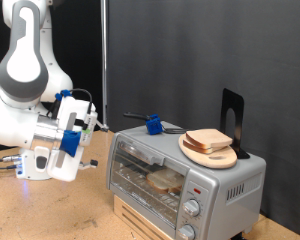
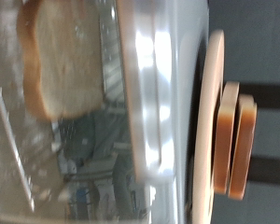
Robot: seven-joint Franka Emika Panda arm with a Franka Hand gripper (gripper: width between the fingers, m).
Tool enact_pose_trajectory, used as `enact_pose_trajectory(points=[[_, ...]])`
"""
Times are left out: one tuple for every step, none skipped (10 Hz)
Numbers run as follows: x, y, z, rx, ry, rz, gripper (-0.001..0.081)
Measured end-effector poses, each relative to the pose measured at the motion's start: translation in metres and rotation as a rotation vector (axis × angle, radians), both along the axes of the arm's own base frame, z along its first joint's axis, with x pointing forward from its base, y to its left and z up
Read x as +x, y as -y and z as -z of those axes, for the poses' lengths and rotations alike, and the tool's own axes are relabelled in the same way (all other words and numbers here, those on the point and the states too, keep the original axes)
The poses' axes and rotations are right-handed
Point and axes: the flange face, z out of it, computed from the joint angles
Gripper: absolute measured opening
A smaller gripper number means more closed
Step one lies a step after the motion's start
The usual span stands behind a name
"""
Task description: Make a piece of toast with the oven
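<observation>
**Toast inside the oven, door shut, gripper off to one side**

The piece of toast (image 1: pixel 166 180) lies inside the oven (image 1: pixel 185 178), seen through the glass door, resting on the wire rack in the lower half of the chamber. In the wrist view the same slice (image 2: pixel 58 61) shows pale with a tan crust behind the reflective glass. The door appears closed against the silver body.

On the oven's top, toward its 2 o'clock corner in the exterior view, sits a round wooden plate (image 1: pixel 233 158) carrying more bread slices (image 1: pixel 209 141); the wrist view shows them edge-on (image 2: pixel 235 140), two stacked. Behind the plate, at 12 o'clock from it, stands a dark upright holder (image 1: pixel 232 115). At 11 o'clock from the oven's top lies a blue-handled utensil (image 1: pixel 151 124).

Two round knobs (image 1: pixel 192 208) sit on the front panel at the oven's 4 o'clock, with a small red light (image 1: pixel 195 188) above them.

The gripper (image 1: pixel 88 122) hangs at 9 o'clock from the oven, just beside the door's upper corner, apart from it. Nothing shows between its fingers; they stand fully open. The oven rests on a wooden table (image 1: pixel 50 210).
</observation>
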Motion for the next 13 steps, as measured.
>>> enact_pose_trajectory(points=[[0.013,0.001,0.003,-0.008,0.005,0.015,0.0805],[0.027,0.002,0.004,-0.01,0.012,0.04,0.0805],[0.041,0.004,0.006,-0.013,0.03,0.09,0.0805],[0.051,0.003,0.012,-0.011,0.038,0.121,0.0805],[0.049,0.003,0.012,-0.012,0.036,0.109,0.0805],[0.046,-0.003,0.014,0.006,0.029,0.052,0.0805],[0.046,-0.01,0.018,0.026,0.024,-0.005,0.0805],[0.054,-0.015,0.024,0.042,0.04,-0.039,0.0805],[0.067,-0.019,0.029,0.059,0.059,-0.058,0.0805],[0.079,-0.02,0.034,0.071,0.078,-0.064,0.0805],[0.092,-0.019,0.038,0.068,0.093,-0.05,0.0805],[0.105,-0.018,0.042,0.057,0.106,-0.023,0.0805],[0.118,-0.017,0.045,0.047,0.115,0.008,0.0805]])
